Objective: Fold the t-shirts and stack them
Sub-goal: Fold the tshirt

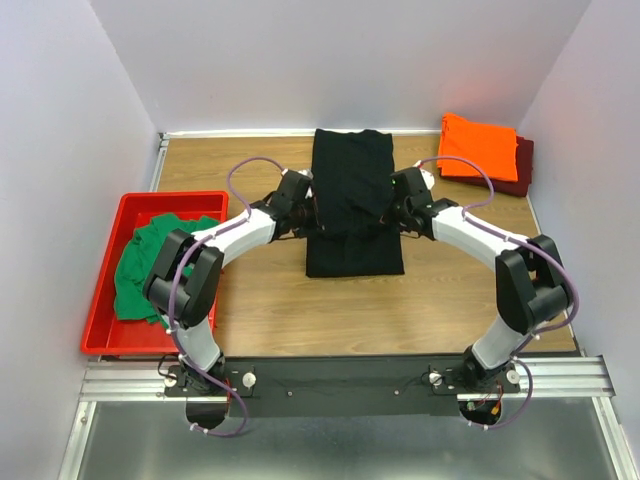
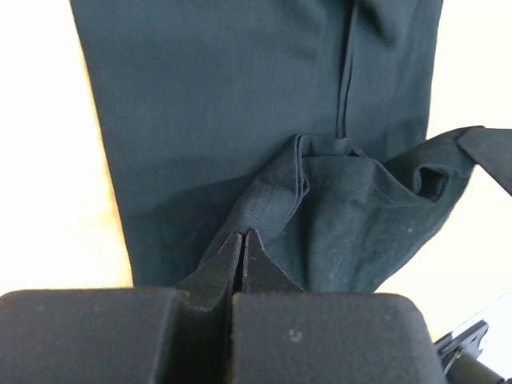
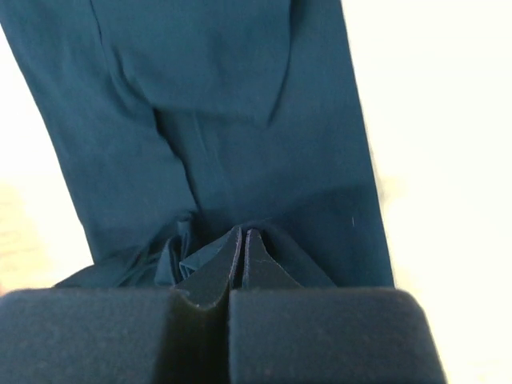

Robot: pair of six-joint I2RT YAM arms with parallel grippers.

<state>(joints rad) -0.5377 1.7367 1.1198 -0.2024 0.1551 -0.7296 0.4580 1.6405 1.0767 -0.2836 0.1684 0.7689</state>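
**Item 1. Black t-shirt** [image 1: 352, 200]. Centre of the table [image 1: 260, 300], already narrowed to a long band. Its long axis runs 12 to 6 o'clock in the overhead view. The far section looks narrower and overlaps a wider near panel. Both side edges are gathered up at about mid-length, and the wrist views show bunched layers of cloth at the fingertips.

**Item 2. Left gripper** [image 1: 305, 207]. At the band's 9 o'clock edge. Jaws pressed together, with a pleat of the black cloth pinched between them.

**Item 3. Right gripper** [image 1: 398, 207]. At the band's 3 o'clock edge, directly opposite. Jaws likewise pressed together on a fold of the same cloth.

**Note on relation.** The shirt lies between the two claws, crosswise to the line joining them. Neither arm is nearer, as each holds its own edge at a matching point. The next move probably carries the held fold along the 12–6 axis, with both wrists travelling level to keep the crease square. Which end the fold is bound for is not plain.

**Item 4. Orange t-shirt** [image 1: 478, 146]. Folded, at 1 o'clock in the far corner, lying on top of Item 5.

**Item 5. Maroon t-shirt** [image 1: 522, 165]. Folded, showing at the right of the orange one.

**Item 6. Green t-shirt** [image 1: 150, 260]. Crumpled and unfolded, at 8 o'clock, lying in Item 7.

**Item 7. Red tray** [image 1: 170, 202]. At the table's left edge.
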